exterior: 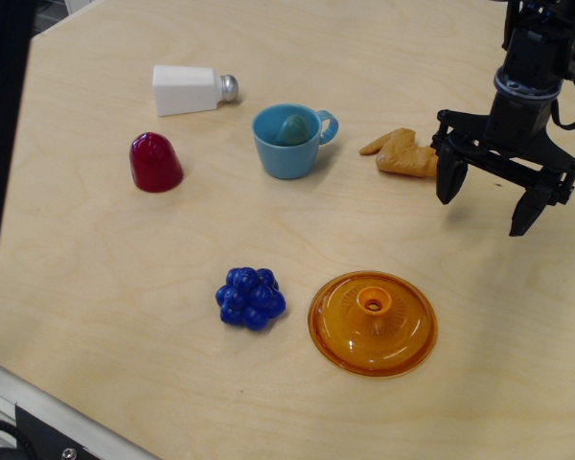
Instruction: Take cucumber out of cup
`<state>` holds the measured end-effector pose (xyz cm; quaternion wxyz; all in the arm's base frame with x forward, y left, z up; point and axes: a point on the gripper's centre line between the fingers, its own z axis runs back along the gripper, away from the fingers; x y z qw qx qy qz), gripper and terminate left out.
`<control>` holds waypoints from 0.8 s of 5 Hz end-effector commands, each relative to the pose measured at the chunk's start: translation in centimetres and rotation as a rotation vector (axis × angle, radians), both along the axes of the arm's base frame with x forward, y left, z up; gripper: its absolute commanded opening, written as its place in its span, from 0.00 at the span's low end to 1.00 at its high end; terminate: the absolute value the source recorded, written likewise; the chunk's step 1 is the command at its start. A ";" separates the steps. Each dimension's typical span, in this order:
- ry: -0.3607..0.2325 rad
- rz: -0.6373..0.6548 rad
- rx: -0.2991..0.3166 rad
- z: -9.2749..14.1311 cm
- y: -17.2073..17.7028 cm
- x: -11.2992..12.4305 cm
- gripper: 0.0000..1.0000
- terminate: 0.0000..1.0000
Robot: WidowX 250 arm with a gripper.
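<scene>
Gripper (491,200) hangs with its jaws spread wide and nothing between them, well to the right of the cup (286,144), just beside an orange toy (401,153); I see the cucumber (292,129) sitting inside the cup, untouched. By my reading nothing is done yet; I have the whole approach, grasp and lift-out left to run.

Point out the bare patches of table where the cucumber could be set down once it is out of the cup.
Bare wood lies left of the blue berry cluster, below the red dome, and between the cup and orange lid. It is crowded around the cup: the white shaker, orange toy and open gripper sit close. The cucumber is inside the cup.
</scene>
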<state>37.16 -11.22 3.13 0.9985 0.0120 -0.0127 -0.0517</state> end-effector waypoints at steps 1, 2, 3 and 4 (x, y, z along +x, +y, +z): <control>0.000 0.000 0.000 0.0 0.0 0.0 1.00 0.00; -0.046 0.057 0.004 2.4 0.9 -0.9 1.00 0.00; -0.087 0.126 0.019 4.5 2.0 -1.9 1.00 0.00; -0.101 0.219 0.042 6.0 3.2 -2.7 1.00 0.00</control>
